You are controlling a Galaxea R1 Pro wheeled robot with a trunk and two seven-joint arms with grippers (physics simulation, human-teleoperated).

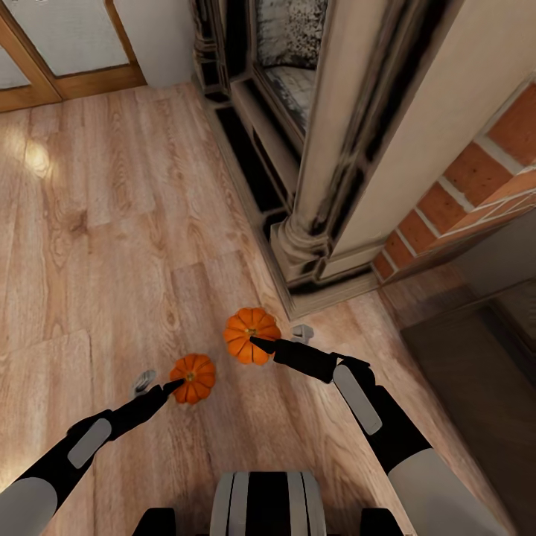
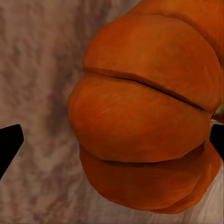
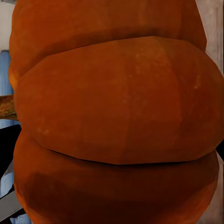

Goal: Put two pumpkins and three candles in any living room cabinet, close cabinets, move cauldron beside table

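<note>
Two orange ribbed pumpkins are low over the wooden floor in the head view. The smaller pumpkin point(image 1: 193, 377) point(image 2: 140, 135) lies between the fingers of my left gripper point(image 1: 160, 383) point(image 2: 112, 140). That gripper is open: one finger meets the pumpkin's side and floor shows between the pumpkin and the other. The larger pumpkin point(image 1: 251, 336) point(image 3: 116, 112) spans the whole gap of my right gripper point(image 1: 278, 337) point(image 3: 112, 149), whose fingers press it on both sides. The candles, cabinet and cauldron are out of view.
A stone fireplace surround point(image 1: 327, 186) with a column base stands just beyond the right pumpkin, with red brick point(image 1: 461, 193) beside it. A dark floor area point(image 1: 476, 387) lies to the right. A wood-framed door point(image 1: 67, 45) is at far left. My base point(image 1: 268, 502) is below.
</note>
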